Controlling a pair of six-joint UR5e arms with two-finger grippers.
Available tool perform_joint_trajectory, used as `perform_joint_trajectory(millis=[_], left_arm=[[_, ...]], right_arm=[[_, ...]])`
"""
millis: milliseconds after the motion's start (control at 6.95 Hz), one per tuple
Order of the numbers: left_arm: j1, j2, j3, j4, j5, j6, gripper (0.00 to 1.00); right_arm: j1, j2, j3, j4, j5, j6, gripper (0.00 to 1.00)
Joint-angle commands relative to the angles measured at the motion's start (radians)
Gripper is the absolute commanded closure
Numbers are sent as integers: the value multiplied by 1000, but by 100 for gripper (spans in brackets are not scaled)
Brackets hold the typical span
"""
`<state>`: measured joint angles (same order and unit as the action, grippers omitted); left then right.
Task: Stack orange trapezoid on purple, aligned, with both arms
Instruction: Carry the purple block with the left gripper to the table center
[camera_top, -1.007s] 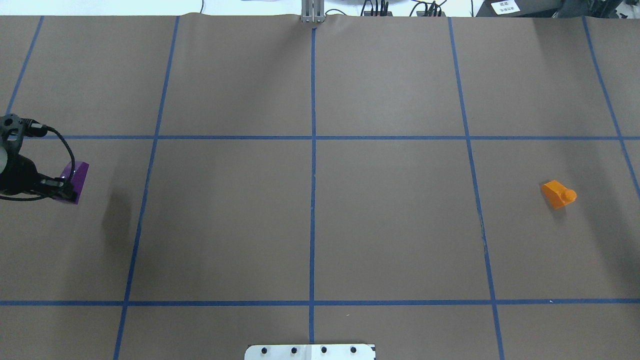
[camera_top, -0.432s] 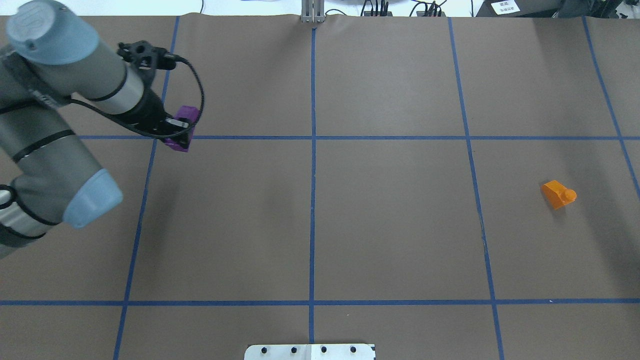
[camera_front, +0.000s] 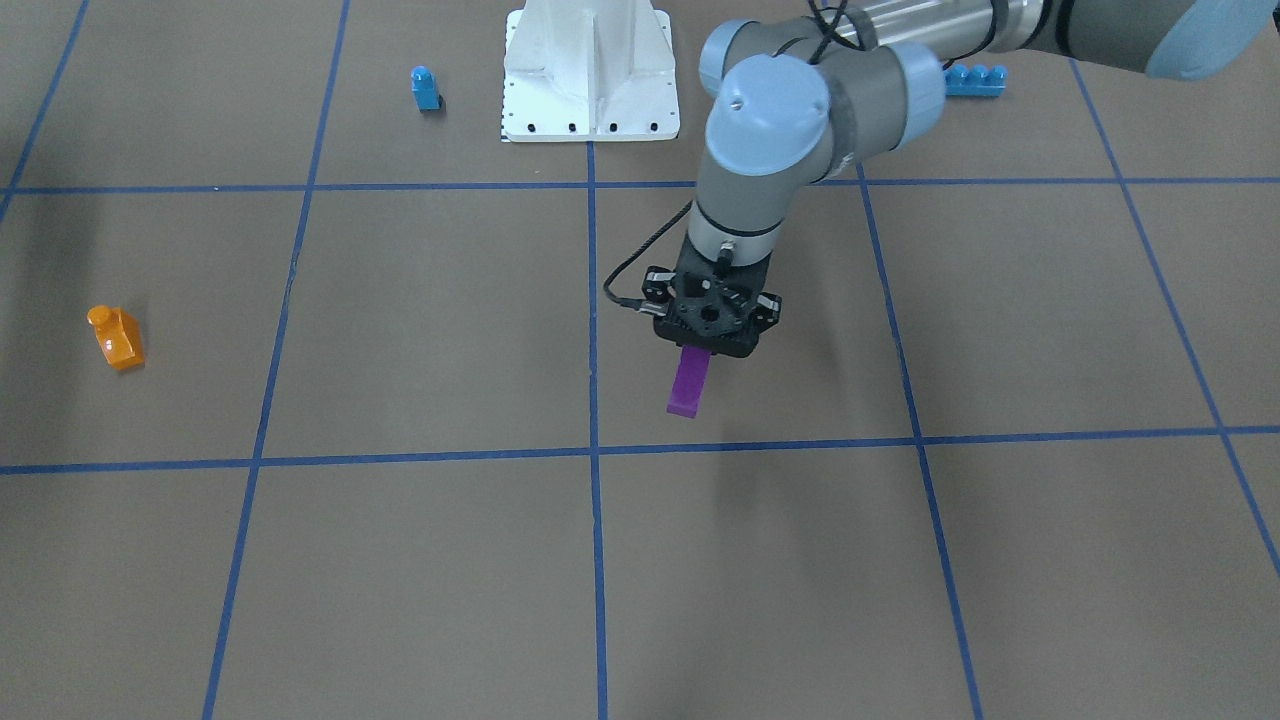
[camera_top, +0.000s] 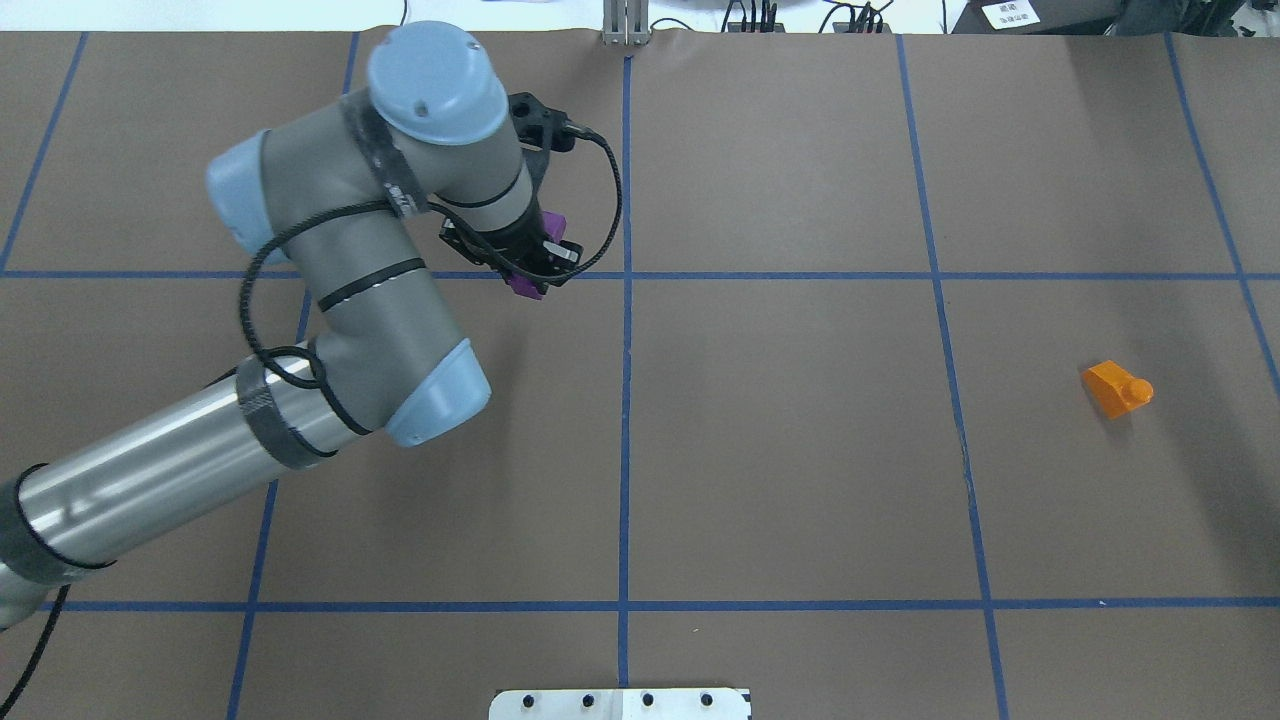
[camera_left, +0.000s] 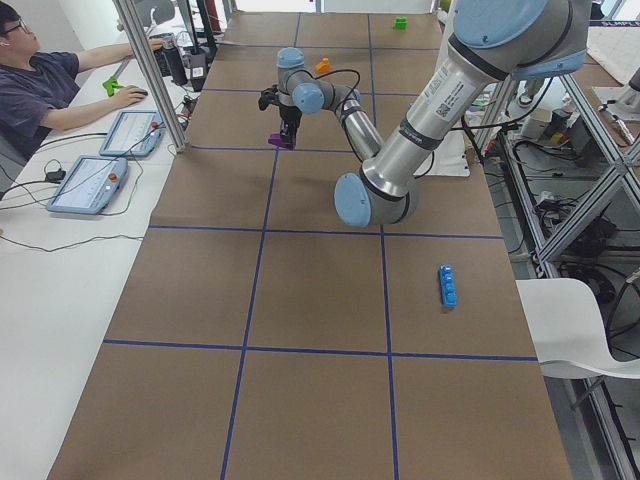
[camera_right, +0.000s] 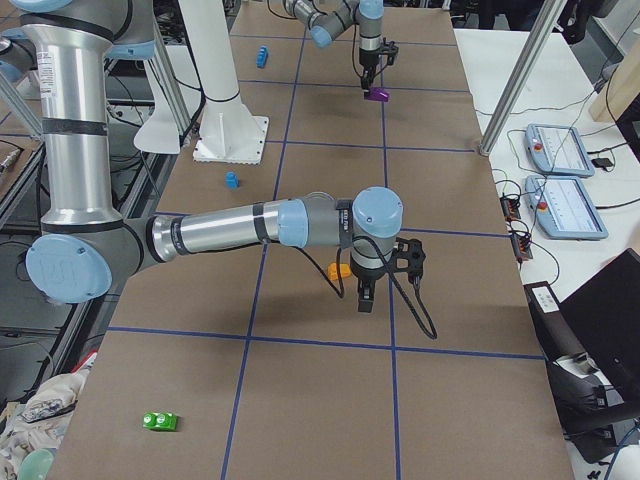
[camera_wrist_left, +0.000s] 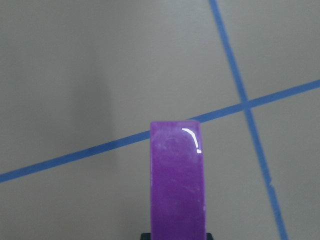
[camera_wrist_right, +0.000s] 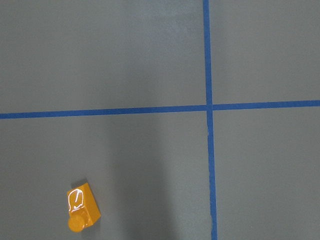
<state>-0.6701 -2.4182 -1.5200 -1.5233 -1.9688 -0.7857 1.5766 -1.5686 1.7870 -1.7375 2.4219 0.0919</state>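
The purple brick (camera_front: 690, 385) is held clamped in the left gripper (camera_front: 705, 345), apparently clear of the table (camera_top: 800, 500) near its middle, probably to be set down as the base. The orange brick (camera_top: 1115, 388) lies far right, beside the right gripper (camera_right: 365, 303), whose opening cannot be told.

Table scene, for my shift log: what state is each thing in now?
purple brick: gripped in the left tool, apparently off the table.
orange trapezoid: resting on the table, ungrasped.
left tool: shut on the purple brick.
right tool: above the table near the orange trapezoid; open or shut unclear.
small blue brick: on the table, untouched.
long blue brick: on the table, untouched.
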Motion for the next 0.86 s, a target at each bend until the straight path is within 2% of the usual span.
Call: perform_joint_trajectory(millis=[0,288,576,719], left_arm=[[55,-85,154,-64,30,3,100],[79,-119,289,-168,31,5,100],[122,-122,331,-210,88,6,100],[125,-125,331,-212,87,6,100]], right_arm=[[-7,1,3,1,17,26,0],[-14,2,5,1,16,28,0],[-14,2,8,1,17,28,0],[-14,2,8,1,17,28,0]])
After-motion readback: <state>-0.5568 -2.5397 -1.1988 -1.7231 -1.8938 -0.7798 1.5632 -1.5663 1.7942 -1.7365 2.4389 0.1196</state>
